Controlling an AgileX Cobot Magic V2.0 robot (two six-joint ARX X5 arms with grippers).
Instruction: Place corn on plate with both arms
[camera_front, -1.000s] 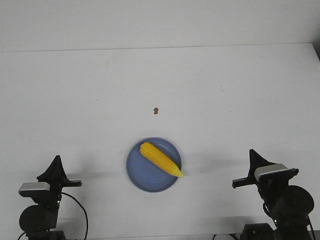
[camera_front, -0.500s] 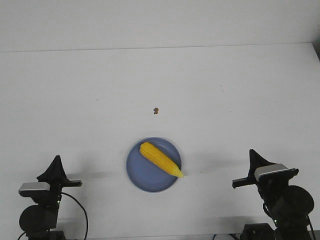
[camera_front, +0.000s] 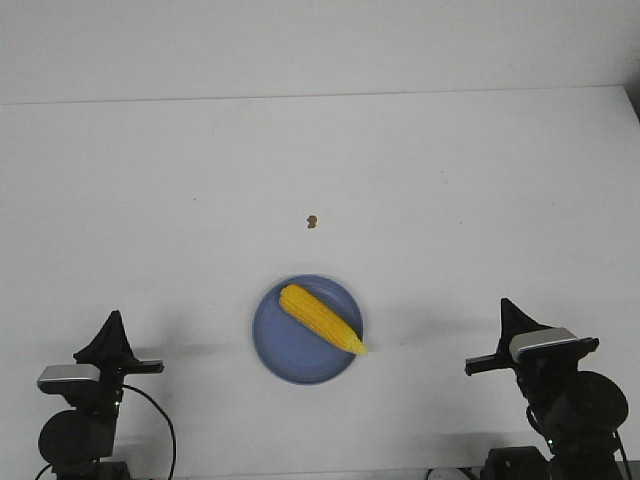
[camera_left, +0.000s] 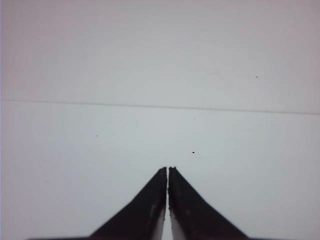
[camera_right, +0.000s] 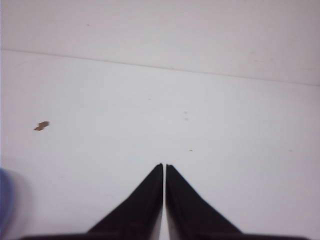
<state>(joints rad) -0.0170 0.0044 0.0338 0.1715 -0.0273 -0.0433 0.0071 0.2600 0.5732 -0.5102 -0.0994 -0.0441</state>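
The yellow corn lies diagonally on the blue-lavender plate near the table's front middle, its pointed end just over the plate's right rim. My left gripper sits at the front left, well away from the plate, fingers together and empty; in the left wrist view the left gripper points at bare table. My right gripper sits at the front right, also shut and empty. In the right wrist view the right gripper faces bare table, with a sliver of the plate at the picture's edge.
A tiny brown speck lies on the white table beyond the plate, and the same speck shows in the right wrist view. The table's far edge meets a pale wall.
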